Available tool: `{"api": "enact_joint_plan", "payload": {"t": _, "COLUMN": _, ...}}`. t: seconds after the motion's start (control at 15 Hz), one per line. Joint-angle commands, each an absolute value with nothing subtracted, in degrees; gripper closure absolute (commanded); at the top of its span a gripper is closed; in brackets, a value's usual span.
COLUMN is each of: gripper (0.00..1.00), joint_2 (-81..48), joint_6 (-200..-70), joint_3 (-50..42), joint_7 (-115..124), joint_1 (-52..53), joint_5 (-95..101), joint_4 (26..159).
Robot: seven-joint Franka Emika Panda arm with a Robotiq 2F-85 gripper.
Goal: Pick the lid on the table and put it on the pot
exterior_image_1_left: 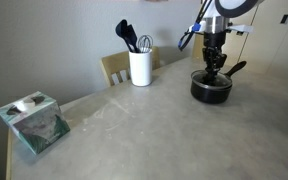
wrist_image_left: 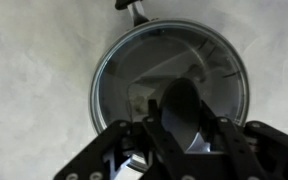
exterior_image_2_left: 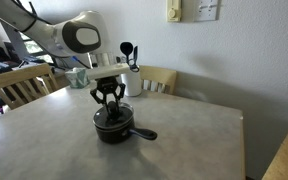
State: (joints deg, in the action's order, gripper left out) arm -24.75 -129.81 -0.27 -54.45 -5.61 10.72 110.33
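In an exterior view the gripper (exterior_image_1_left: pixel 214 70) is hanging over the pot (exterior_image_1_left: pixel 211 91) on the table (exterior_image_1_left: pixel 134 130); in an exterior view the lid (exterior_image_2_left: pixel 111 116) is sitting on the pot; in the wrist view the fingers (wrist_image_left: pixel 150 130) are seemingly clamping its knob (wrist_image_left: pixel 179 100).

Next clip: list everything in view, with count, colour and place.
table: one, grey-beige, fills the foreground.
pot: one, black, on the table under the hand.
lid: one, clear glass, metal rim, on the pot.
utensil holder: one, white, on the table.
utensils: several, black, in the utensil holder.
tissue box: one, teal, near a table corner.
chairs: two, light wood, beside the table.
wall plates: two, pale, on the wall.
arm: one, white, above the pot.
hand: one, black, at the lid's centre; shut on the knob.
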Motion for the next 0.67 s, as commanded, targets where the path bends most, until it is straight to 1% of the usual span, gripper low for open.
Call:
{"api": "enact_joint_plan", "payload": {"t": 0.0, "gripper": 0.85, "joint_2": -24.1, "joint_6": -129.9, "joint_3": 0.4, "joint_7": -54.4, "joint_1": -6.3, "joint_5": 10.1, "joint_4": 112.2}}
{"api": "enact_joint_plan", "payload": {"t": 0.6, "gripper": 0.85, "joint_2": -22.7, "joint_6": -129.2, "joint_3": 0.5, "joint_7": -54.9, "joint_1": -6.6, "joint_5": 9.5, "joint_4": 115.1}}
